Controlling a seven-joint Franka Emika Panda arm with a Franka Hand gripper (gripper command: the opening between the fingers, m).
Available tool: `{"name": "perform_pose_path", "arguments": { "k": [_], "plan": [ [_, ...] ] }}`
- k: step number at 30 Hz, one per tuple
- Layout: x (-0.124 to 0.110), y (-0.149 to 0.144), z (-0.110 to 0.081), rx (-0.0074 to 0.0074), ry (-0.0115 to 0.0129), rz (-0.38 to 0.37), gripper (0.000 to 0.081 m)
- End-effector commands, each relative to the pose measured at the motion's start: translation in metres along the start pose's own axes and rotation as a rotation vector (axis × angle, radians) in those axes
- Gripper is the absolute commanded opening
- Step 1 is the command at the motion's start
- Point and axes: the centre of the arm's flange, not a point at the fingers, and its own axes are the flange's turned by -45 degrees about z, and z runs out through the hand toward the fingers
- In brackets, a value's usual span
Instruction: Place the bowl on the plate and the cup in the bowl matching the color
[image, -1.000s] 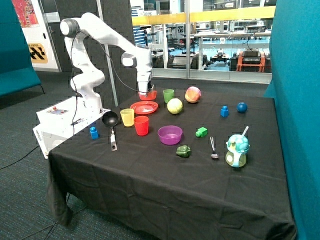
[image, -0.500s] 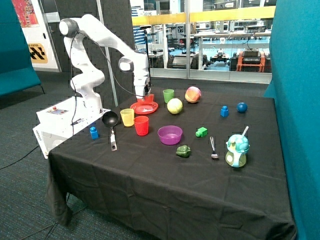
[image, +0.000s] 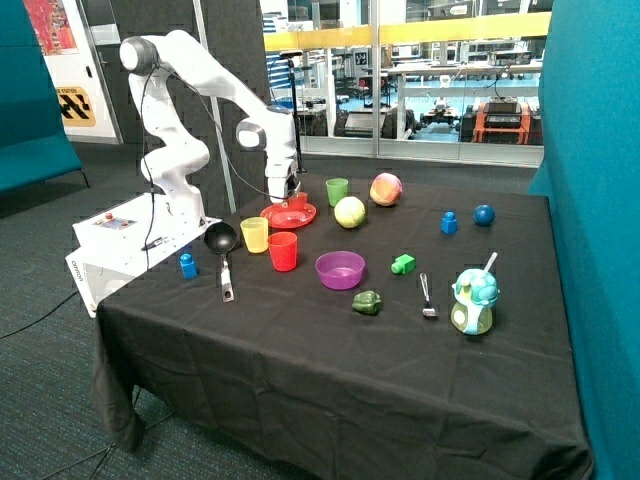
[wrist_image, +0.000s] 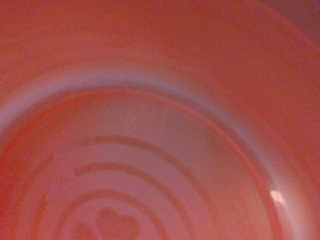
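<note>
Nearer the camera, the red cup (image: 282, 250) waits untouched beside the yellow cup (image: 254, 234), smooth plastic, no handle. Beyond it the gripper (image: 287, 199) is low over the red plate (image: 288, 215), the bowl (image: 293, 202) on or just above it. Wrist view is all glossy red plastic, raised rings and a moulded heart. Finger state: can't tell. Next, I'd judge: let go, lift, fetch the red cup.
</note>
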Motion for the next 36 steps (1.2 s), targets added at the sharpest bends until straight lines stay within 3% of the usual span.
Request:
{"name": "perform_pose_path", "arguments": {
  "k": [1,8,23,32,36],
  "plan": [
    [-0.0034,0.0026,0.0091,-0.0012,-0.0021,0.008,0.0000],
    [-0.0046,0.0031,0.0091,-0.0012,-0.0021,-0.001,0.0000],
    [-0.0046,0.0043,0.0064,-0.0012,-0.0021,-0.012,0.0499],
    [-0.0103,0.0025,0.0074,-0.0012,-0.0021,-0.024,0.0596],
    [-0.0125,0.0020,0.0078,-0.0012,-0.0021,-0.025,0.0560]
  ]
}}
